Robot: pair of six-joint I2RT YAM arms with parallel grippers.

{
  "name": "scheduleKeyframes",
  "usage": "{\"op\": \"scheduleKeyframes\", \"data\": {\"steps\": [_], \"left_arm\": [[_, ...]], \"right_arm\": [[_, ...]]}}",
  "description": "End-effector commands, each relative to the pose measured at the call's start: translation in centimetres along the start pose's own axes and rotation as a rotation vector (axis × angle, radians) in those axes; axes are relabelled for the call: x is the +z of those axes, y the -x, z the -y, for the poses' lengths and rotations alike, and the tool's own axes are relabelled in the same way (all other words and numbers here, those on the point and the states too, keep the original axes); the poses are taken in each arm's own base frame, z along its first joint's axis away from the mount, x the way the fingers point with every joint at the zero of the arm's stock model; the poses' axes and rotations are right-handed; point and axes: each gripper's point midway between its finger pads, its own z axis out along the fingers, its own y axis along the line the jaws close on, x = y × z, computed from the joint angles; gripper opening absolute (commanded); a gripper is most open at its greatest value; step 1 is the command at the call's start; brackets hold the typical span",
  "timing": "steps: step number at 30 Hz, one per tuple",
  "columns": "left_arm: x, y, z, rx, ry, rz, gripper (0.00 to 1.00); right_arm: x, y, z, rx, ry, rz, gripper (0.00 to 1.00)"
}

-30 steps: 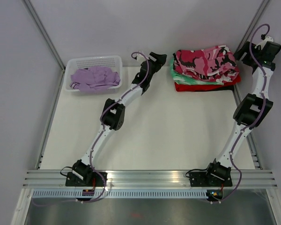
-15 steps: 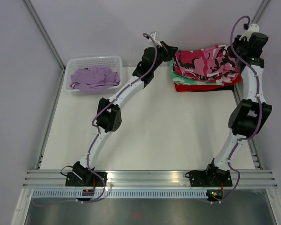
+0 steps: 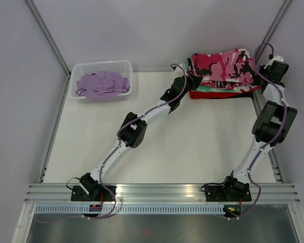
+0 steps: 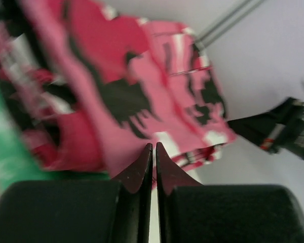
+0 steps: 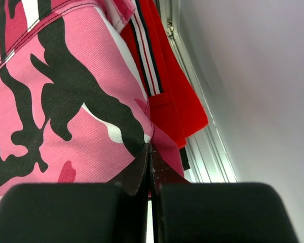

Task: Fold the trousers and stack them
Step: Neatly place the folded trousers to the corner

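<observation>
Since the camouflage trousers [image 3: 223,65] lie folded atop the stack [image 3: 220,92] at the counter's [image 3: 192,142] far right corner, with left fingers [image 4: 140,169] and right fingers [image 5: 137,172] pressed together at opposite edges, any tug should probably be gentle and equal, lest the fold skew.

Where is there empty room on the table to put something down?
The biggest bare patch of table lies between the left arm and right arm, nearer than the clothes pile. A smaller one lies in front of the basket, left of the left arm. The far right corner is crowded.
</observation>
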Motion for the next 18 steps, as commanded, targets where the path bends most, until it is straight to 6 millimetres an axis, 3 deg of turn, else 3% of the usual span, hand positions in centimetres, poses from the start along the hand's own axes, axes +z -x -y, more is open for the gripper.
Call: {"op": "scheduleKeyframes", "data": {"steps": [1, 3, 6, 7, 9, 10, 11, 12, 13, 14, 15, 16, 17, 18], "left_arm": [[0.8, 2.0, -2.2, -0.119, 0.040, 0.115, 0.09], [0.7, 1.1, -3.5, -0.144, 0.086, 0.095, 0.09], [0.6, 0.5, -3.9, -0.151, 0.093, 0.065, 0.09], [0.6, 0.8, -4.1, -0.155, 0.094, 0.057, 0.09], [0.4, 1.0, -2.7, -0.158, 0.040, 0.009, 0.12], [0.2, 2.8, -1.2, -0.153, 0.012, 0.005, 0.15], [-0.2, 3.3, 0.1, -0.133, -0.031, -0.026, 0.18], [-0.6, 4.5, 1.7, -0.118, -0.071, -0.038, 0.30], [-1.4, 7.4, 4.1, -0.094, -0.110, -0.031, 0.37], [-2.2, 8.5, 5.8, -0.047, -0.156, -0.054, 0.43], [-2.9, 9.8, 7.1, -0.021, -0.181, -0.059, 0.59], [-3.8, 10.3, 6.5, 0.005, -0.172, -0.087, 0.66], [-5.7, 14.3, 10.4, 0.045, -0.236, -0.066, 0.72], [-6.8, 14.5, 8.8, 0.050, -0.193, -0.097, 0.81]], "right_arm": [[0.6, 0.5, -0.9, -0.016, 0.020, 0.048, 0.00], [0.1, 1.0, -1.2, -0.010, 0.036, 0.056, 0.00], [-1.6, 3.3, -2.7, -0.015, 0.097, 0.099, 0.00], [-2.9, 4.9, -3.3, -0.007, 0.115, 0.132, 0.00], [-4.6, 6.5, -4.8, -0.007, 0.182, 0.152, 0.00], [-6.6, 8.4, -5.7, -0.008, 0.208, 0.188, 0.00], [-7.6, 8.8, -6.4, -0.011, 0.232, 0.193, 0.01], [-8.7, 9.5, -7.7, -0.021, 0.276, 0.205, 0.04], [-10.9, 11.2, -8.6, -0.030, 0.300, 0.240, 0.09], [-12.2, 12.0, -9.4, -0.032, 0.321, 0.249, 0.14], [-13.4, 12.8, -10.8, -0.036, 0.355, 0.262, 0.19], [-15.7, 14.1, -12.1, -0.044, 0.402, 0.289, 0.20], [-17.0, 14.6, -13.2, -0.016, 0.437, 0.288, 0.21], [-18.2, 15.0, -14.6, -0.006, 0.473, 0.291, 0.29]]}}
